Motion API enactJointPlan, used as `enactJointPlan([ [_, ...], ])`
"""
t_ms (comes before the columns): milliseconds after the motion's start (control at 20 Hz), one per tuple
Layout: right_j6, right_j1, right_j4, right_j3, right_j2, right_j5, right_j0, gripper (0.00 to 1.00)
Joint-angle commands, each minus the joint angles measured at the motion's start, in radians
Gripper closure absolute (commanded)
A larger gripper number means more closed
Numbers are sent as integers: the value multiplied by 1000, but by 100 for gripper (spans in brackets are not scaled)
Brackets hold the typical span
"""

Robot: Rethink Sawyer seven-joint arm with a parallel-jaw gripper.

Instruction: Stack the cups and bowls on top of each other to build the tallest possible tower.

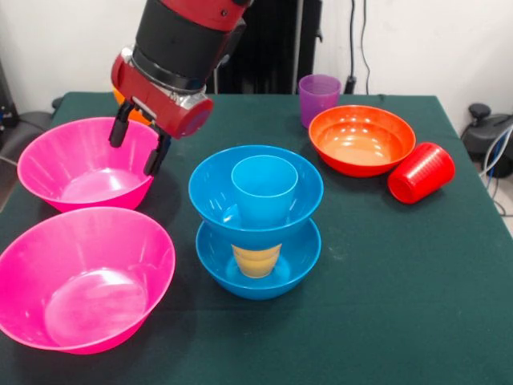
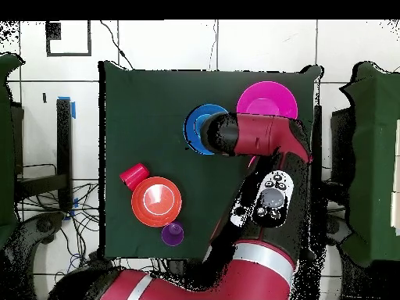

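The tower stands mid-table: a blue bowl point(image 1: 258, 273) holding a yellow cup point(image 1: 256, 261), a second blue bowl point(image 1: 210, 192) on that cup, and a light blue cup point(image 1: 264, 188) inside it. In the overhead view the tower's top blue bowl point(image 2: 195, 129) shows beside the arm. My gripper point(image 1: 134, 159) is open and empty, its fingers point(image 1: 157, 156) at the right rim of the far pink bowl point(image 1: 68, 164) in the image; I cannot tell whether they touch it. The near pink bowl point(image 1: 84, 277) sits in front. The arm hides the gripper in the overhead view.
An orange-red bowl point(image 1: 362, 140) sits at the right, with a purple cup point(image 1: 319, 98) upright behind it. A red cup point(image 1: 421, 172) lies on its side beside that bowl. A sliver of the orange cup point(image 1: 120, 97) shows behind the arm. One pink bowl point(image 2: 267, 100) shows overhead.
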Motion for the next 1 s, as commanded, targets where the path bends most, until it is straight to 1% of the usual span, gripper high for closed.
enactJointPlan([
  [50,-27,112,-64,112,134,-128,-18,0],
  [450,27,146,-51,125,96,-177,14,0],
  [1000,11,150,-46,137,94,-195,6,0],
])
